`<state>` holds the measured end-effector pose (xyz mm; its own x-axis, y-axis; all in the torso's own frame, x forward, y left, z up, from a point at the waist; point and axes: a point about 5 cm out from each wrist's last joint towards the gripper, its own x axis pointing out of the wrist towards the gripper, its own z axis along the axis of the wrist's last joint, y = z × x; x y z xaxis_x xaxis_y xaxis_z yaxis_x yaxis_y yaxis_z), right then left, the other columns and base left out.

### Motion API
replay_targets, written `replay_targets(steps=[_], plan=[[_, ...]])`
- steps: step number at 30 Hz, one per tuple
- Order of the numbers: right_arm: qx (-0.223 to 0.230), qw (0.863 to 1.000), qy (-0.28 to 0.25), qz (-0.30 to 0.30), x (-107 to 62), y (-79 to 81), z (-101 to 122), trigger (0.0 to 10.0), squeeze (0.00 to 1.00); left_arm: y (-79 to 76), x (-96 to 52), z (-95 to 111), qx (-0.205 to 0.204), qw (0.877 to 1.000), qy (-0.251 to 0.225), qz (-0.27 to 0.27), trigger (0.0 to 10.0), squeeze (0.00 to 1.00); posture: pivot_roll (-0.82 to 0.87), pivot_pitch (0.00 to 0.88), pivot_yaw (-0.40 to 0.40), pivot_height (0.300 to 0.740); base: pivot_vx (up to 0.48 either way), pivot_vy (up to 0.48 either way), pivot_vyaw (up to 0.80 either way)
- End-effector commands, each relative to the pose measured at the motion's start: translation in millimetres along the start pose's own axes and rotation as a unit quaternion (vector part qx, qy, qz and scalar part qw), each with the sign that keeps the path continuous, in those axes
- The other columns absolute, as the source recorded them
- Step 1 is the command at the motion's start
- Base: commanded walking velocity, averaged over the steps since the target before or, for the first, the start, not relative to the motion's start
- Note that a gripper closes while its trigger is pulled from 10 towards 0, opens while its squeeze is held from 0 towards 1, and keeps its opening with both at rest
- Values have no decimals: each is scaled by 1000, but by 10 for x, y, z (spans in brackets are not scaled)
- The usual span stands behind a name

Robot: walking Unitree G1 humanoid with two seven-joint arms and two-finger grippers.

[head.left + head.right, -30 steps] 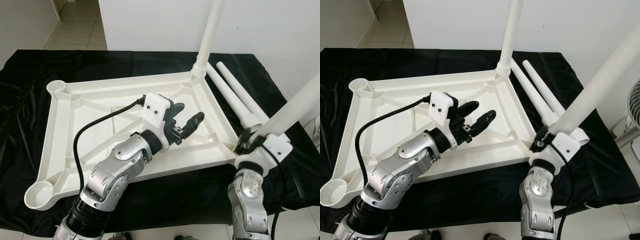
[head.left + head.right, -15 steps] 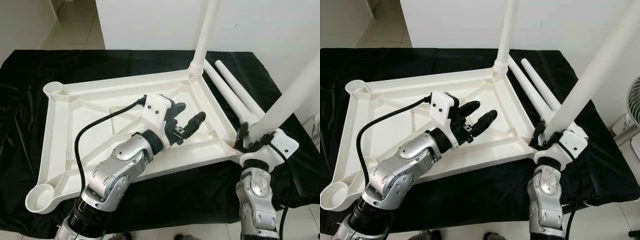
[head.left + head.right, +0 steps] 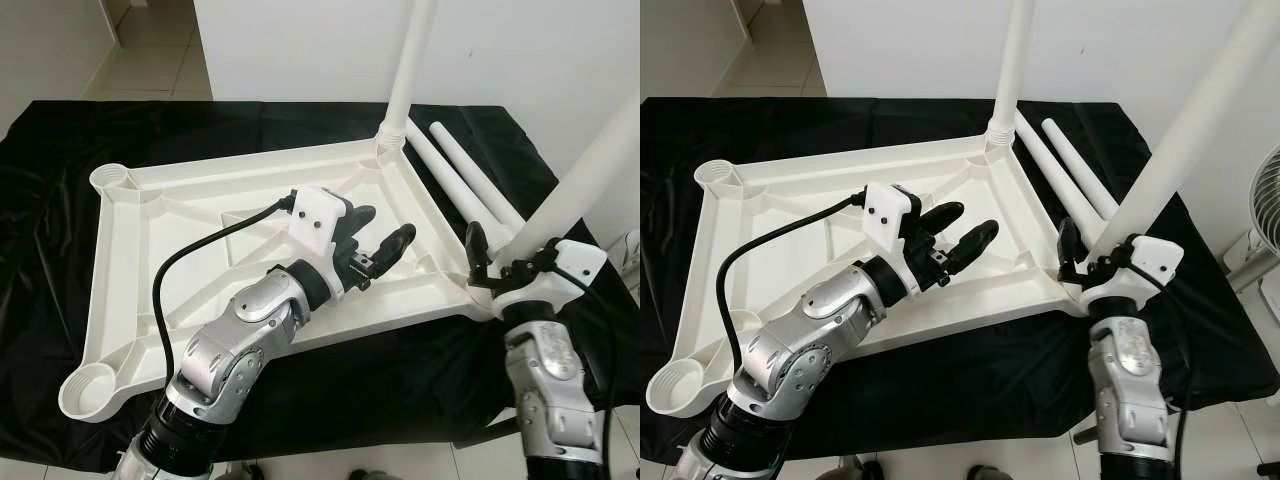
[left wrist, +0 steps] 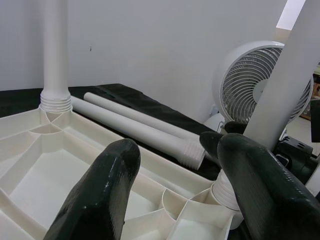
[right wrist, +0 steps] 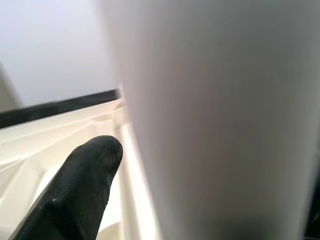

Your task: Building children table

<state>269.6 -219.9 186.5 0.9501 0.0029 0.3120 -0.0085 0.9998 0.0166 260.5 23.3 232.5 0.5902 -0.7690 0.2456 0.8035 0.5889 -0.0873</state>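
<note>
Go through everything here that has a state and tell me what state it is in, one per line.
Tabletop: upside down on the black cloth.
Far leg: upright in its corner socket.
Near leg: upright in the near right corner socket, the right hand open around it.
Two spare legs: lying loose on the cloth.
Left hand: open, holding nothing.
Two left sockets: without legs.

The tabletop frame (image 3: 130,240), the upright leg (image 3: 410,60), the leg (image 3: 1180,120) beside the right gripper (image 3: 1080,255) and two loose legs (image 3: 465,185) are plain white. The worktop cloth (image 3: 50,180) is black. Both silver arms carry black fingers (image 4: 100,195). The fan (image 4: 250,85) is white.
</note>
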Motion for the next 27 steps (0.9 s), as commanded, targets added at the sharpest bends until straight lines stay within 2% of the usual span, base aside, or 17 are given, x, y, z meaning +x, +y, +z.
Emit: replay_targets(steps=[1,6,7,10,13,17,20,21,27], plan=[[9,1000,9,21,-32,-39,8,10000,0,-83,-9,34,5,999,-6,-43,10000,0,-28,130,6,740,0,0,0],[5,996,30,88,-53,-107,35,10000,0,-108,-48,-42,7,997,20,-68,10000,0,-30,138,8,740,0,0,0],[5,996,30,88,-53,-107,35,10000,0,-108,-48,-42,7,997,20,-68,10000,0,-30,138,8,740,0,0,0],[-5,993,41,113,-44,-147,26,10000,0,-139,-120,-141,13,992,63,-105,10000,0,-29,146,12,740,0,0,0],[-7,992,44,121,-41,-156,21,10000,0,-160,-146,-175,11,990,76,-115,10000,0,-29,146,12,740,0,0,0],[-9,991,48,128,-35,-165,18,10000,0,-171,-164,-198,5,990,85,-116,10000,0,-30,150,16,740,0,0,0],[-6,986,60,155,-33,-154,5,10000,0,-187,-187,-242,-8,987,107,-117,10000,0,-28,156,18,740,0,0,0],[-2,981,75,181,-38,-151,-14,10000,0,-190,-196,-262,-15,986,122,-117,10000,0,-28,156,18,740,0,0,0],[-5,975,88,205,-45,-165,-32,10000,0,-194,-204,-273,-17,983,136,-120,10000,0,-27,160,19,740,0,0,0]])
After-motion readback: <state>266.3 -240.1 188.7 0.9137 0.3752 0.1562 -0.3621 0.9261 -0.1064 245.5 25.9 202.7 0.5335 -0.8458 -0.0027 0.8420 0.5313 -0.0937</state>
